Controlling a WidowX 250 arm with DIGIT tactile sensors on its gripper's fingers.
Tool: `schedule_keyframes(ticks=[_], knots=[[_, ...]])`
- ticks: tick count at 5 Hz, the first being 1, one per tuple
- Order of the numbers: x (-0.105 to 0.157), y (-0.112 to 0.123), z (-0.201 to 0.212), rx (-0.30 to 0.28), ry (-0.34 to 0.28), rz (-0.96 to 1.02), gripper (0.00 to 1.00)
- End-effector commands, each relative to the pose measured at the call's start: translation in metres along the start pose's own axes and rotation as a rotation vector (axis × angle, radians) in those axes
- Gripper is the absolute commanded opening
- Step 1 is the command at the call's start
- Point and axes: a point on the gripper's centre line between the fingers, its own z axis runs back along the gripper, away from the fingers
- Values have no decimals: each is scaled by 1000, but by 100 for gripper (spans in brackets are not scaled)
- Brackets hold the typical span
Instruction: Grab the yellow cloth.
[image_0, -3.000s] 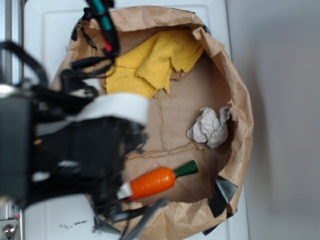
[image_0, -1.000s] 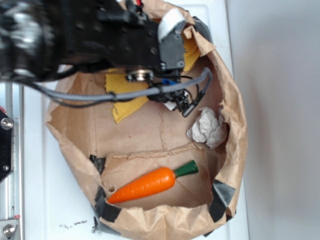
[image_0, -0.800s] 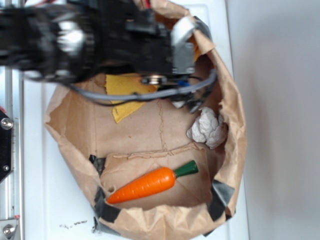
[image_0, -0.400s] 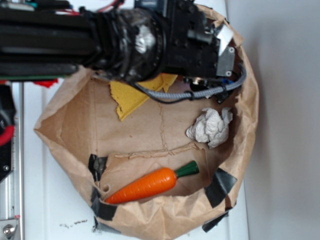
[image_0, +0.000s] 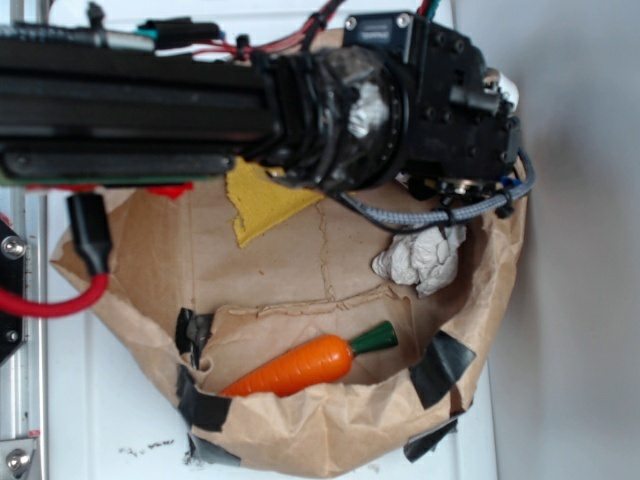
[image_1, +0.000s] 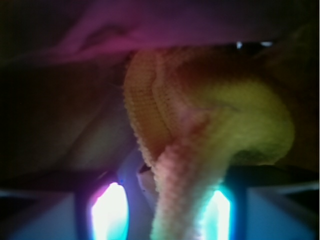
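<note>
So the arm is sprawled across the top of the brown paper bag (image_0: 300, 440), which is opened flat like a bowl on the white desk (image_0: 110, 420). Most of the yellow cloth (image_0: 262, 205) is hidden under the arm at the far end of the bag from the carrot; only a pointed corner pokes out onto the bag floor.

The wrist view is where it gets interesting: a fold of terry fabric bunches up right in front of the lens and runs down between the two glowing bits at the bottom, which I take to be the claw (image_1: 170, 215) fingers. Looks to me like it's pinching the cloth, though it's blurry and weirdly lit, so that's a judgement call. In the exterior view I can't see the claw tips at all.

Progress-wise: I'd say the grip is basically on, and what's left is raising it clear of the bag.

Count inside the bag: one yellow cloth, one orange toy carrot (image_0: 300, 365) with a green top, and one crumpled grey-white paper wad (image_0: 420, 258) between them, by the bag's wall.
</note>
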Motion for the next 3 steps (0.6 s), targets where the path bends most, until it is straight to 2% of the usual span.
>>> schedule_keyframes(ticks=[1, 3], knots=[[26, 3, 65, -308, -192, -158, 0], [17, 9, 108, -368, -198, -198, 0]])
